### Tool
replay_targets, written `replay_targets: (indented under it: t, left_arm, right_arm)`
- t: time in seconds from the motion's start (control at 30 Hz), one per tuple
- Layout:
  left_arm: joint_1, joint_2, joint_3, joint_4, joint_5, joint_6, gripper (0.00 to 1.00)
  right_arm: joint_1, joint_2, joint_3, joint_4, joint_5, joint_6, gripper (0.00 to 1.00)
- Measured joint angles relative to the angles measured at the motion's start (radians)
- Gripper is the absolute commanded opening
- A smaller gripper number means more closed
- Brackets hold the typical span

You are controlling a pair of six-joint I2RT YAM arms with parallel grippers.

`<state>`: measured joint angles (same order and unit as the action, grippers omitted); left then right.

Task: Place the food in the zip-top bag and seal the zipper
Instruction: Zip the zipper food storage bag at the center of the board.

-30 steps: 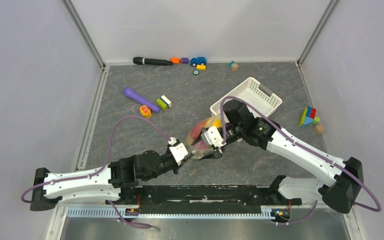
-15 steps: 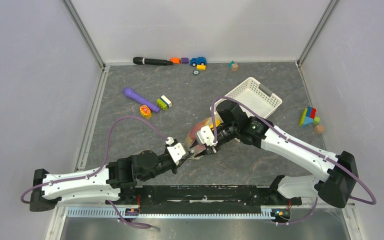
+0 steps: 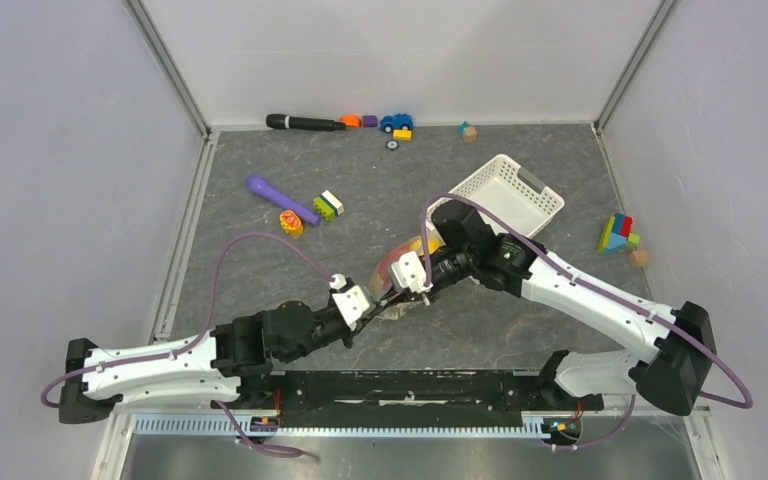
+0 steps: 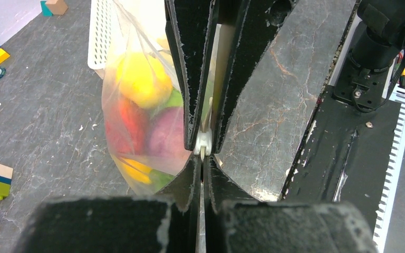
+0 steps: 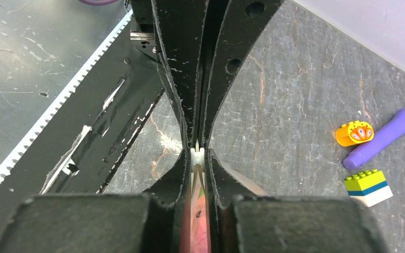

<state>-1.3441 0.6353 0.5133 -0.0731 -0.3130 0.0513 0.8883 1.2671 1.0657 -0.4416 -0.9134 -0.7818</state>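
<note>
Zip-top bag (image 4: 111, 121) sits mid-table at 8 o'clock from the white basket (image 3: 500, 190), mostly hidden under both wrists. Left gripper (image 4: 202, 161) and right gripper (image 5: 196, 158) are clamped tip-to-tip on the zipper (image 4: 204, 145), which is barely visible. Food (image 4: 137, 79) inside is blurred.

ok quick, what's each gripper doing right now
left gripper: shut on the bag
right gripper: shut on the bag too

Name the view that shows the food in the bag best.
Left wrist: the food shows plainly through the clear zip-top bag. Top external catches a small coloured patch; right wrist, only a sliver.
</note>
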Motion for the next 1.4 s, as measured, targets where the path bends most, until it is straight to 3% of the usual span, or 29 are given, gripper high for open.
replay_targets:
  t: [0.1,1.4]
  left_arm:
    - [0.000,-0.001,0.000,0.000,-0.001,0.000,0.02]
    - [0.000,-0.148,-0.063,-0.007,-0.138,-0.055,0.02]
  right_arm:
    - [0.000,0.000,0.000,0.002,0.005,0.002,0.00]
    - [0.013,-0.005,0.013,0.060,0.177,0.090,0.00]
